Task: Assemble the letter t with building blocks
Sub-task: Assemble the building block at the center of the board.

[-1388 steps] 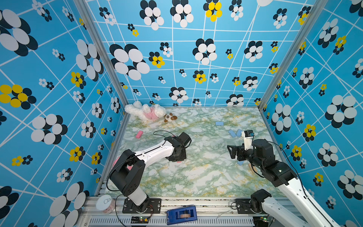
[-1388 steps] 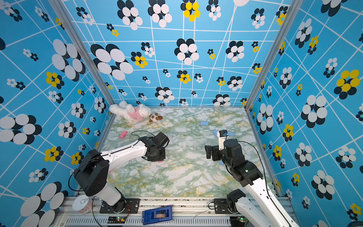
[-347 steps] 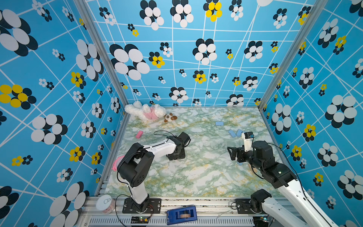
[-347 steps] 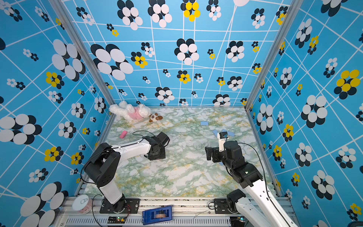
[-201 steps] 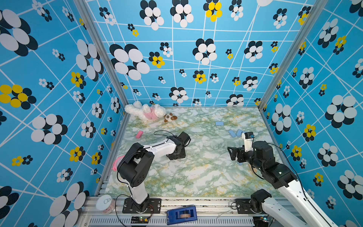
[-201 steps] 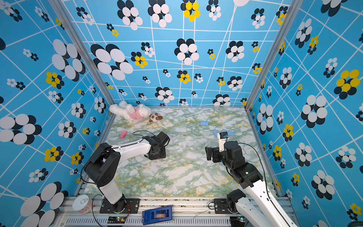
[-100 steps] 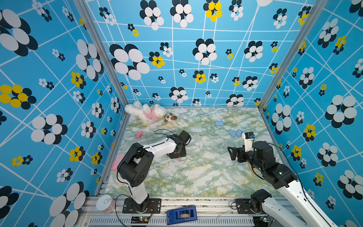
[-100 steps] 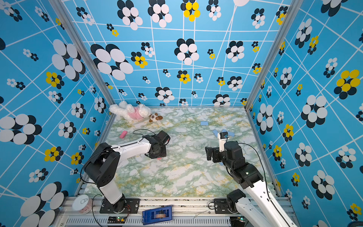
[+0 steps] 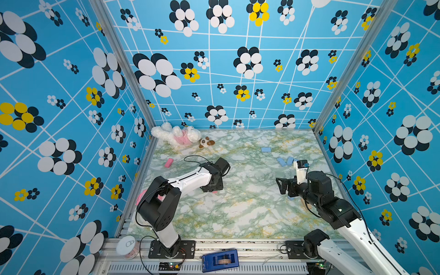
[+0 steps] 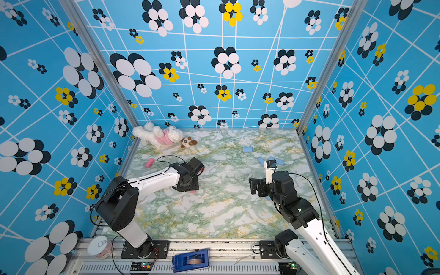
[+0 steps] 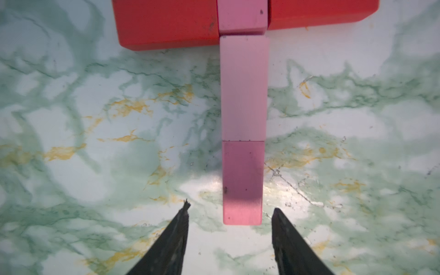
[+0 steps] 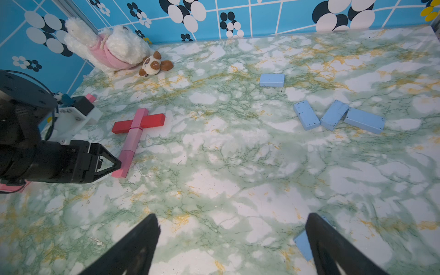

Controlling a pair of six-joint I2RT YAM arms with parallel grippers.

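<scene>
**Assembled figure**, left half of the green-veined marble-patterned tabletop [image 12: 238, 171]: two red flat rectangular blocks [image 11: 166, 23] lay as a crossbar, one on each side of a pink rectangular block [image 11: 241, 16] set between them. A pale pink block [image 11: 242, 88] and a deeper pink block [image 11: 242, 181] ran on from it in one straight line, ends touching, as the stem.

**Left gripper** [image 11: 230, 210]: low over the table at the stem's free end. Its jaws were moderately parted, one finger on each side of the deeper pink block with a visible gap on both sides. Nothing was held.

**Right gripper** [image 12: 232, 220]: above the right half of the table, jaws spread wide, empty.

**Loose stock:**
- One loose pink block [image 9: 169, 162] lay by the left wall, well apart from the figure.
- A single light blue block [image 12: 272, 80] lay alone toward the back.
- Three clustered light blue blocks [image 12: 334, 114] lay near the right wall, two of them touching.
- A further light blue block [image 12: 300, 245] was partly hidden behind one finger of the right gripper.

**Other**, back left corner: a white plush toy in a pink garment [image 12: 112, 47] and a small brown-and-white toy puppy [image 12: 154, 63].
</scene>
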